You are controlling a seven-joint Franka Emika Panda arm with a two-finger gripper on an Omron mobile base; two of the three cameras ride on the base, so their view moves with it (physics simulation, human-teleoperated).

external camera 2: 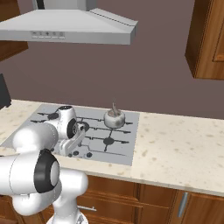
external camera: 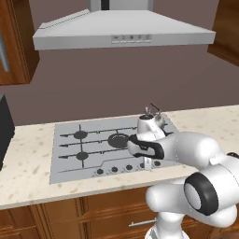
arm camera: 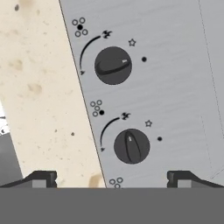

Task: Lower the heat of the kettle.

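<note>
Nearest the hand camera, the pincer hangs over the front strip of the stove, its two dark fingertips set wide apart with nothing between them. One tip sits over the speckled beige table, the other over the grey metal of the stove. Just beyond the tips, roughly midway between them, lies a round black knob whose ridge points almost along the line of the pincer. A little farther along the same strip is a second knob, its ridge turned crosswise. Each knob has a curved arrow, a small flame mark and a star printed beside it, plus a cluster of five little circles with one filled in.

In the left base view the pincer points down at the row of knobs at the stove's front edge. Beyond it, past the arm's wrist, stands the kettle on the rear burner on the far side of the stove, well apart from the pincer. In the right base view the kettle is small, squat and rounded, shiny silver-white, with a thin handle rising on top. It stands upright on its grate. Farthest off, above the stove, hangs the grey range hood.
</note>
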